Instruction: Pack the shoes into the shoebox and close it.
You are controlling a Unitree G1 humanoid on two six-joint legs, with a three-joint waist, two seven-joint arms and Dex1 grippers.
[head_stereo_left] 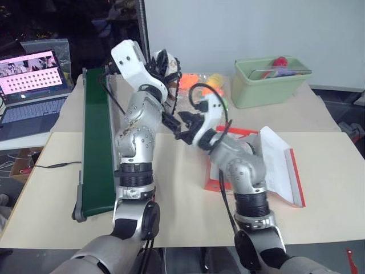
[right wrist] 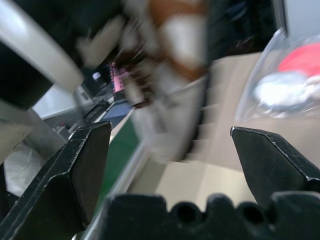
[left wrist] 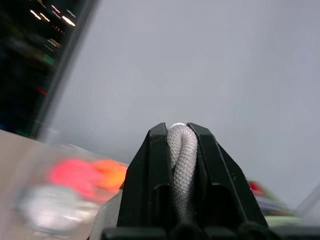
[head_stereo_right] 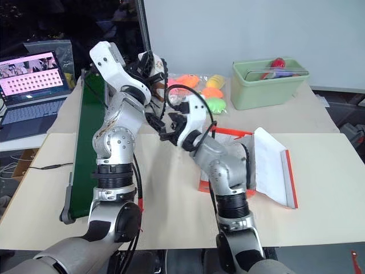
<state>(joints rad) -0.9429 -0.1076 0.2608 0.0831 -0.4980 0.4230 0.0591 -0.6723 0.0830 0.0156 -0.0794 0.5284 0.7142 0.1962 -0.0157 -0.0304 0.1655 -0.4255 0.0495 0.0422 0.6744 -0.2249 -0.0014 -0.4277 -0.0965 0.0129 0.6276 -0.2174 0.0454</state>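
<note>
A: Right gripper (right wrist: 170,150)?
B: Fingers spread wide, nothing in them, frame centre. Box (head_stereo_left: 285,165) lies open at centre right, behind that arm.
A: Left gripper (left wrist: 182,150)?
B: Clamped on a shoe (head_stereo_left: 165,65), raised at upper centre. Green bin (head_stereo_left: 268,83) upper right.

An orange-red shoebox (head_stereo_left: 245,132) with a white inside, a pale green bin (head_stereo_left: 268,83), a dark green conveyor belt (head_stereo_left: 97,142).

Left gripper (left wrist: 182,150) raised, jaws clamped; right gripper (right wrist: 170,150) jaws spread
</note>
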